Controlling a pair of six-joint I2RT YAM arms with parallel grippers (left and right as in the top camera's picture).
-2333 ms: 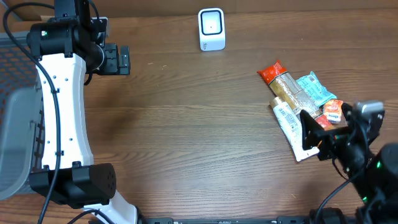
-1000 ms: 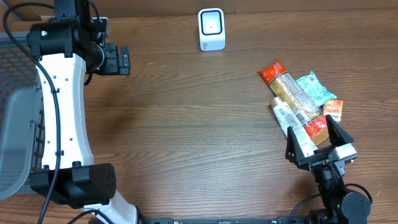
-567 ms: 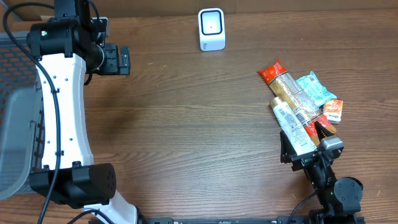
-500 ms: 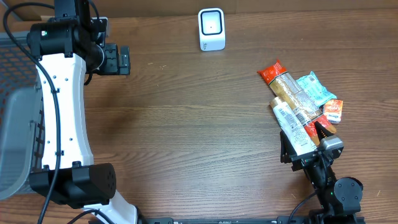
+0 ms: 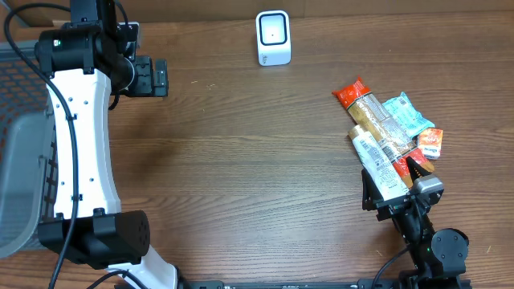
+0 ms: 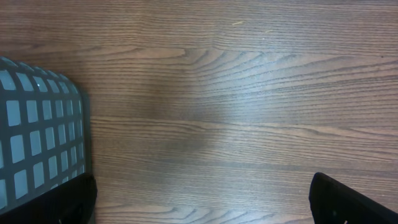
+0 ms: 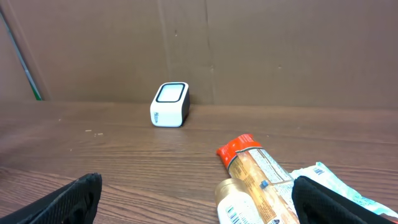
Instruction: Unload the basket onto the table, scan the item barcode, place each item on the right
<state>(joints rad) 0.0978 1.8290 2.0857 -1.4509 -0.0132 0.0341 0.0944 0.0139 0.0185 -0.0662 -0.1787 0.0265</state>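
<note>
Right gripper (image 5: 392, 186) released, jaws wide, flanking the near end of white tube (image 5: 373, 156) in packet pile (image 5: 393, 120), 3 o'clock on desk (image 5: 265, 160). Left gripper (image 5: 149, 76) released, empty, 10 o'clock. Scanner (image 5: 273, 38) at 12 o'clock.

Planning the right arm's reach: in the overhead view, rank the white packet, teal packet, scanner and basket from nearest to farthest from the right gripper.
1. White packet, its end between the right gripper's open fingers.
2. Teal packet, just beyond, to the right.
3. Scanner, far edge, centre.
4. Basket, left edge.
</note>
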